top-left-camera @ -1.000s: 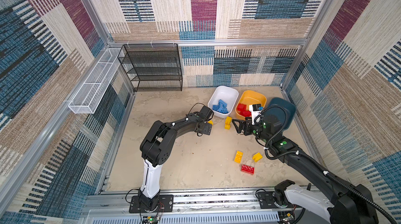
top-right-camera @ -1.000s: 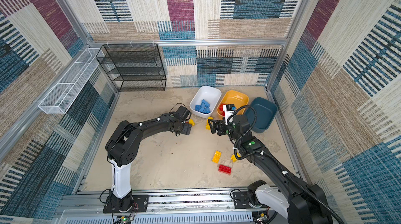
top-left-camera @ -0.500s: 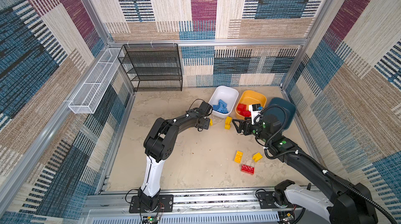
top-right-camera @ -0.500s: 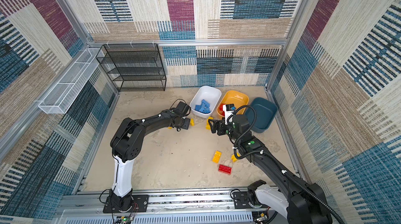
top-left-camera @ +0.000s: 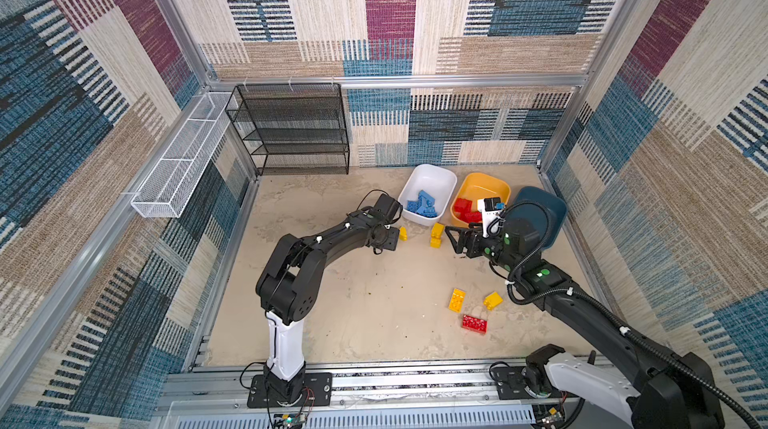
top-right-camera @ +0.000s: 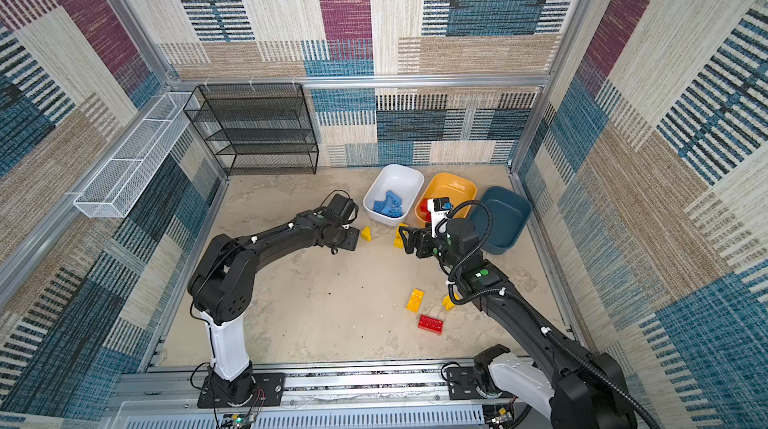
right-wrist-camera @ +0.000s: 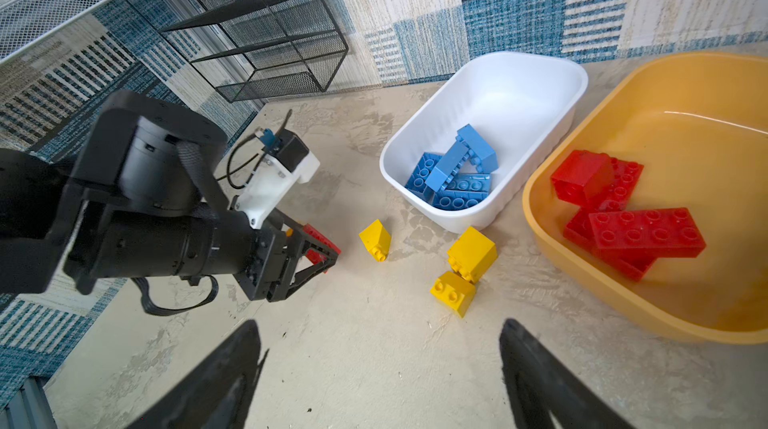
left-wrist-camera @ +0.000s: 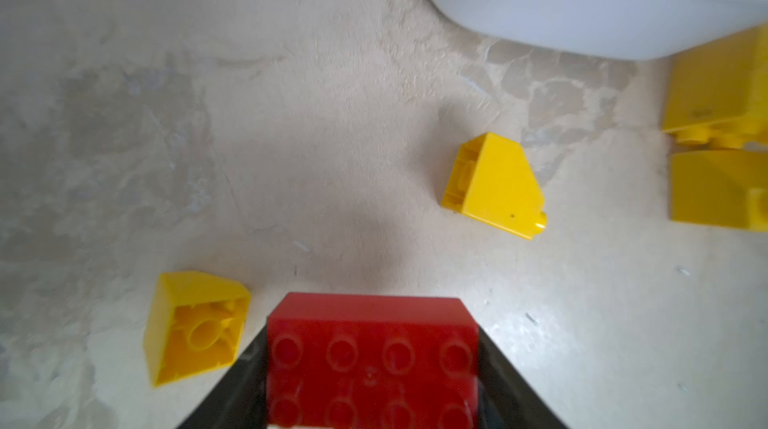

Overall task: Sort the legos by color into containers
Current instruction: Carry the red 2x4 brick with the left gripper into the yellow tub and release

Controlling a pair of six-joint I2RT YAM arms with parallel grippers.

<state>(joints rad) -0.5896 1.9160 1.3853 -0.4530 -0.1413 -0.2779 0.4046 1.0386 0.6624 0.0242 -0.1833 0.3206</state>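
My left gripper (left-wrist-camera: 372, 333) is shut on a red lego (left-wrist-camera: 372, 358), low over the floor beside a yellow sloped lego (top-left-camera: 402, 233) and left of the white container (top-left-camera: 432, 169); from the right wrist view the red lego (right-wrist-camera: 320, 240) shows between its fingers. The white container holds blue legos (right-wrist-camera: 453, 173), and the yellow-orange container (top-left-camera: 482, 176) holds red legos (right-wrist-camera: 623, 206). The teal container (top-left-camera: 540, 215) is partly hidden by my right arm. My right gripper (right-wrist-camera: 379, 325) stands open and empty just short of two yellow legos (right-wrist-camera: 461, 273).
Two more yellow legos (top-left-camera: 457, 299) (top-left-camera: 493, 300) and a red one (top-left-camera: 474, 323) lie on the floor near my right forearm. An upturned yellow lego (left-wrist-camera: 195, 327) sits right beside my left fingers. The black mesh rack (top-left-camera: 291, 131) stands at the back left, the white wire basket (top-left-camera: 183, 156) on the left wall.
My left gripper has closed from wide open onto the red lego, with only a small shift of its arm. The right arm has stayed almost still.
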